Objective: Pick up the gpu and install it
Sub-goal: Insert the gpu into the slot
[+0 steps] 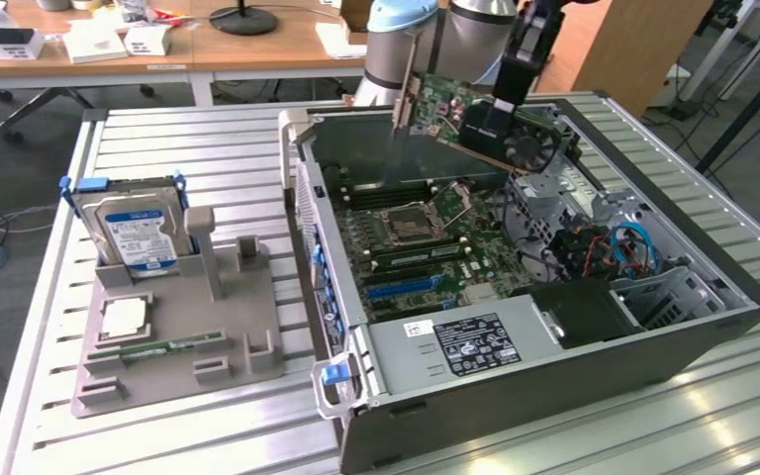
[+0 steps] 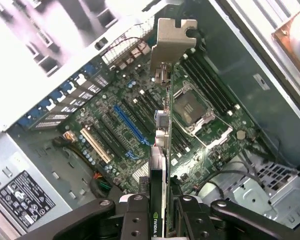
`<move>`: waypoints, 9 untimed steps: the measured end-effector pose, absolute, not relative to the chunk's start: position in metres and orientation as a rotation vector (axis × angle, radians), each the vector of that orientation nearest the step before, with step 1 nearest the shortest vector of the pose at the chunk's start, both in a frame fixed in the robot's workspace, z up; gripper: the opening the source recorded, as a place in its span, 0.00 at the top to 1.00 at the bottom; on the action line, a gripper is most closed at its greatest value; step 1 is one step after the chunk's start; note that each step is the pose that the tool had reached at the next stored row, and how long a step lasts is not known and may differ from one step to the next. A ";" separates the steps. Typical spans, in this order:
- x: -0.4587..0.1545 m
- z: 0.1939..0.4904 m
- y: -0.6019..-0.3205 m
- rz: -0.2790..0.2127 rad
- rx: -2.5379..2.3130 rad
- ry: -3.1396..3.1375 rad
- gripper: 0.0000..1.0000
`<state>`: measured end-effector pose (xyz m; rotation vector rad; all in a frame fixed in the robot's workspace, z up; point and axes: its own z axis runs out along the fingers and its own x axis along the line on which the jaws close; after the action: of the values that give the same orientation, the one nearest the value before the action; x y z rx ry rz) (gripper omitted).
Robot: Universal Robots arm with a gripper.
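The gpu (image 1: 486,121), a dark card with a green board, a round fan and a silvery end bracket, hangs tilted in the air above the open computer case (image 1: 697,327). My gripper (image 1: 499,109) is shut on its top edge. In the wrist view the gpu (image 2: 162,150) runs edge-on away from my gripper (image 2: 160,212), whose black fingers (image 2: 135,215) clamp it from both sides; its metal bracket (image 2: 172,45) points at the case's rear wall. Below it lies the motherboard (image 2: 140,115) with a long blue slot (image 2: 132,125) and the bare CPU socket (image 2: 192,107).
A grey parts stand (image 1: 175,336) sits on the slatted table (image 1: 155,435) at the exterior view's left, holding a blue-labelled hard drive (image 1: 136,233), a CPU chip (image 1: 123,317) and a memory stick (image 1: 155,348). A wooden desk (image 1: 274,45) with boxes lies behind.
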<state>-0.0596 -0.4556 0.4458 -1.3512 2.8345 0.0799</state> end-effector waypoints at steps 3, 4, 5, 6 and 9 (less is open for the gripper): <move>-0.060 0.446 -0.456 0.080 -1.428 2.798 0.74; -0.060 0.445 -0.456 0.080 -1.453 2.786 0.74; -0.060 0.445 -0.456 0.080 -1.478 2.773 0.74; -0.060 0.445 -0.456 0.080 -1.504 2.760 0.74; -0.060 0.445 -0.456 0.080 -1.577 2.720 0.74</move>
<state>-0.0596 -0.4556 0.4450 -1.5772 2.7201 0.0797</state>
